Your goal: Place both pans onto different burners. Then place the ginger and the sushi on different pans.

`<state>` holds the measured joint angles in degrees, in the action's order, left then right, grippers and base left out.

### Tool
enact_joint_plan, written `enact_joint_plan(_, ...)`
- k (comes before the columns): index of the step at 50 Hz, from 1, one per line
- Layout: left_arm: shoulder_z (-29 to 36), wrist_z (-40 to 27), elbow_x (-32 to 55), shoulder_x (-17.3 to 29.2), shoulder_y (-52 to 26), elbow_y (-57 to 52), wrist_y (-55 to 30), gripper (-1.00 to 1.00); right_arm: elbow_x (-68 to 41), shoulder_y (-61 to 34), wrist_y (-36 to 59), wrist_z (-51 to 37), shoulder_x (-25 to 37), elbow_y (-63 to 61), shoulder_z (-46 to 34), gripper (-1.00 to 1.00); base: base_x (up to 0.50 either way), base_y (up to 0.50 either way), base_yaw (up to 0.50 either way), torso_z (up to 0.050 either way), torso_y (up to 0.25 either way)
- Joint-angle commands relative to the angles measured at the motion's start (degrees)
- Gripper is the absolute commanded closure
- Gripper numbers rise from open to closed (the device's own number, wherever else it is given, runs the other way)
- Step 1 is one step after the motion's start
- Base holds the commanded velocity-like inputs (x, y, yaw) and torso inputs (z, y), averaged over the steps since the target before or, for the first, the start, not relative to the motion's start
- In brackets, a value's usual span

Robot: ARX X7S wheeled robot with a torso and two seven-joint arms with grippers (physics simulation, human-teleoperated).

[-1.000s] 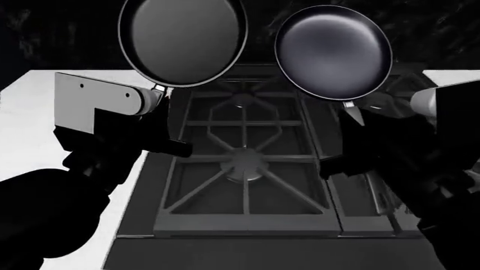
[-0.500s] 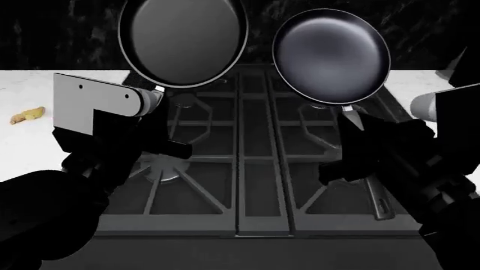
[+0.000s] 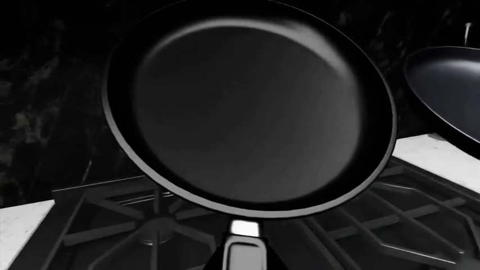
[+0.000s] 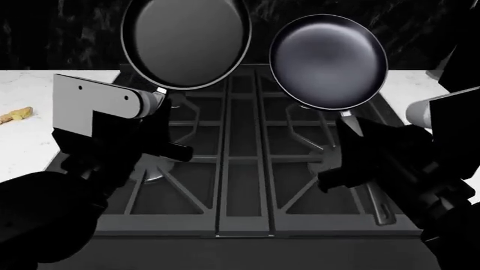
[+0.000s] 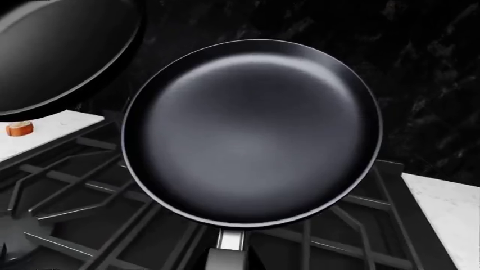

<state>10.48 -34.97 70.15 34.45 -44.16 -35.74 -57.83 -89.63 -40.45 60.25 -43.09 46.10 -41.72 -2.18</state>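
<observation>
Held aloft over the stove [image 4: 240,169] in the head view: the left pan [image 4: 186,42] above the rear-left burner [image 4: 176,100] and the right pan [image 4: 327,61] above the rear-right grate, rims close together but apart, neither touching the cast iron. Gripped by their handles, the left gripper [image 4: 159,95] pinched on the left pan's handle and the right gripper [image 4: 351,119] pinched on the right pan's, though with the fingers themselves lost in black shadow. Seen only from the head: the ginger [image 4: 15,115], lying on the white counter [image 4: 30,140] well to the left of the stove, and the front-left burner [image 4: 154,169] partly behind the left arm. Seen only from the right wrist: the sushi [image 5: 19,128], small and orange, resting on the counter beyond the stove's edge, just under the rim of the other pan. From the left wrist, mostly the left pan's dull grey inside filling the picture, with a sliver of the right pan at the edge and star-shaped grate bars beneath. From the right wrist, the right pan's glossier inside, tilted toward the camera, with grate bars below.
</observation>
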Motion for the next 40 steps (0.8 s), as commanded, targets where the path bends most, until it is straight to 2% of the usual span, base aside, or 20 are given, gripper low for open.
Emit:
enact_joint_plan(1, -2.24, -0.09, 0.07, 0.63, -1.56, -0.01, -0.48, 1.00, 2.53, 1.97, -1.23, 0.37, 1.17, -0.98, 3.36, 1.00, 0.00, 0.00, 0.00, 0.000, 0.010)
enact_joint_plan(19, -2.07, 1.68, 10.48, 5.70, -12.87, 11.14, -9.68, 1.00, 3.17, -0.95, -0.47, 2.15, 1.21, -0.37, 1.36, 1.00, 0.00, 0.00, 0.00, 0.001, 0.003)
enact_joint_plan(23, -1.31, 4.96, 11.29, 7.37, -16.19, 13.62, -11.54, 1.00, 3.32, -1.41, -0.41, 2.51, 1.12, -0.17, 1.02, 1.00, 0.00, 0.00, 0.00, 0.000, 0.002)
enact_joint_plan(29, 1.24, 14.69, 5.77, 11.30, -19.43, 17.53, -11.45, 1.00, 4.15, -1.86, -0.49, 3.66, 0.99, 0.14, 0.64, 1.00, 0.00, 0.00, 0.00, 0.002, 0.003)
enact_joint_plan(37, 2.33, 25.11, 0.69, 15.93, -19.21, 17.40, -7.57, 1.00, 4.29, -2.94, -0.37, 3.99, 0.87, 0.52, 0.05, 1.00, 0.00, 0.00, 0.00, 0.001, 0.004)
enact_joint_plan(40, 2.23, 26.77, -0.44, 17.25, -18.39, 16.71, -6.35, 1.00, 4.25, -3.21, -0.24, 3.96, 0.83, 0.59, -0.24, 1.00, 0.00, 0.00, 0.00, 0.000, 0.000)
